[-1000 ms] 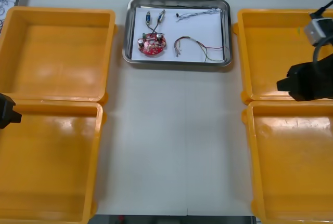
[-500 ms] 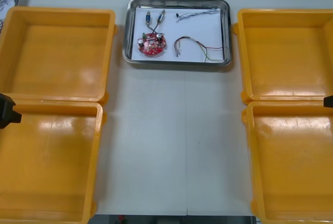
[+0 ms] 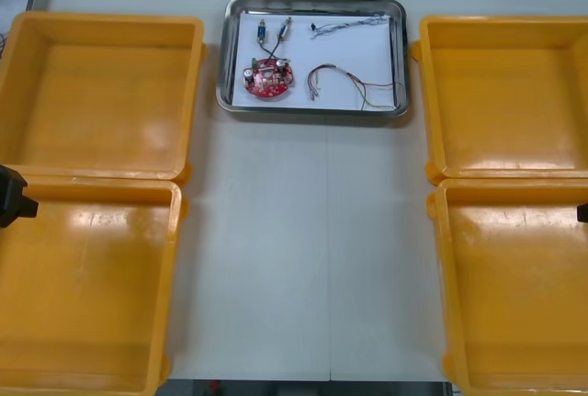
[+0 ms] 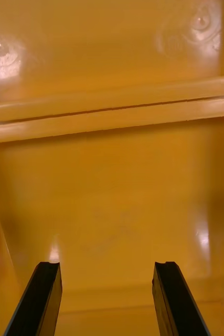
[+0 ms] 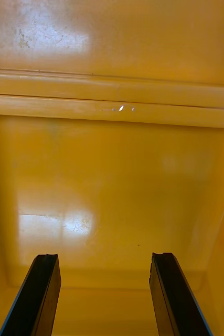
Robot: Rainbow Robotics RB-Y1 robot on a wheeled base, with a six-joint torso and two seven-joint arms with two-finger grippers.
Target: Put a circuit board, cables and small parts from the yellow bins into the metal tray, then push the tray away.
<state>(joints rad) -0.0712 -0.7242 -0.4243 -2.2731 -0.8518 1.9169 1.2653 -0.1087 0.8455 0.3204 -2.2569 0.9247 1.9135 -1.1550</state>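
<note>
Table is bearing loaded metal tray at 12 o'clock | left gripper, right gripper are hanging wide apart, empty, at 9 and 3 | judging: parking both clear of tray.

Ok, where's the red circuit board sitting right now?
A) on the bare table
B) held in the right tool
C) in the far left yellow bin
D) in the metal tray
D: the red circuit board lies inside the metal tray, toward its left side, while the right tool stands open and empty over a yellow bin.
</note>
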